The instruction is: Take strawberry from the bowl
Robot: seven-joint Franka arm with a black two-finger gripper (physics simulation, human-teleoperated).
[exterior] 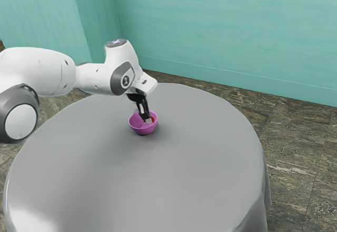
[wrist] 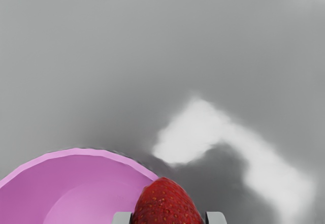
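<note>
In the exterior view my gripper (exterior: pixel 148 120) reaches down into the pink bowl (exterior: pixel 141 130), its fingertips inside the rim on the side toward the exterior view's right. A bit of the red strawberry (exterior: pixel 153 119) shows beside the fingertips. The wrist view has the strawberry (wrist: pixel 166 203) between both fingertips of the gripper (wrist: pixel 168 218), pressed from two sides. It overlaps the rim of the bowl (wrist: pixel 76 153), and its lower part is cut off. What shows of the bowl's inside is bare pink.
A round table with a grey cloth (exterior: pixel 179 174) carries the bowl, which stands toward the table's far part. Glossy white reflections (wrist: pixel 203 127) lie on the cloth close to the bowl. A teal wall (exterior: pixel 226 32) rises behind the table.
</note>
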